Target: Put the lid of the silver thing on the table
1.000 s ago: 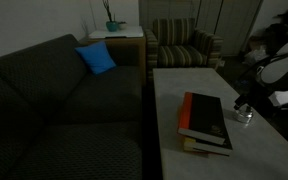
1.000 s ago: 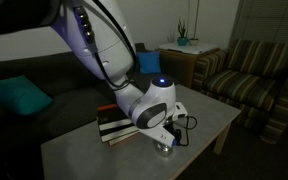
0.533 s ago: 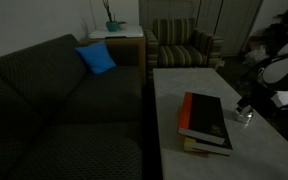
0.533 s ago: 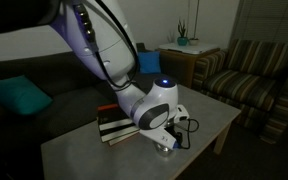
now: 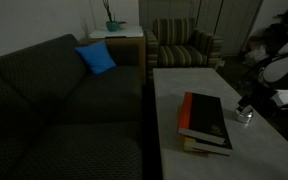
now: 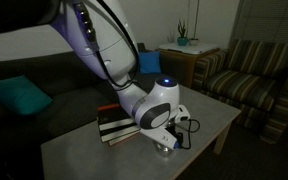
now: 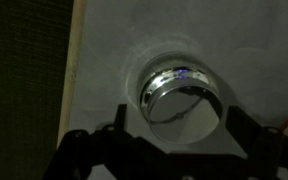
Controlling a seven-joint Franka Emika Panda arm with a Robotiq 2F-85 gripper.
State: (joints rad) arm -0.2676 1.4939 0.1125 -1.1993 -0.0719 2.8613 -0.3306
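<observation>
The silver thing (image 7: 167, 76) is a small round shiny tin standing on the pale table (image 7: 104, 60). Its lid (image 7: 179, 102) sits on top of it. In the wrist view my gripper (image 7: 177, 118) is open, with one finger on each side of the tin, close to its wall. In both exterior views the gripper (image 5: 246, 104) (image 6: 168, 137) is low over the tin (image 5: 244, 116) (image 6: 165, 147), near the table's edge (image 5: 284, 150), next to the books.
A stack of books with a red-and-black cover (image 5: 205, 120) (image 6: 114, 126) lies beside the tin. A dark sofa (image 5: 64, 110) runs along one long side of the table. A striped armchair (image 5: 182, 45) and a side table with a plant (image 5: 114, 30) stand beyond.
</observation>
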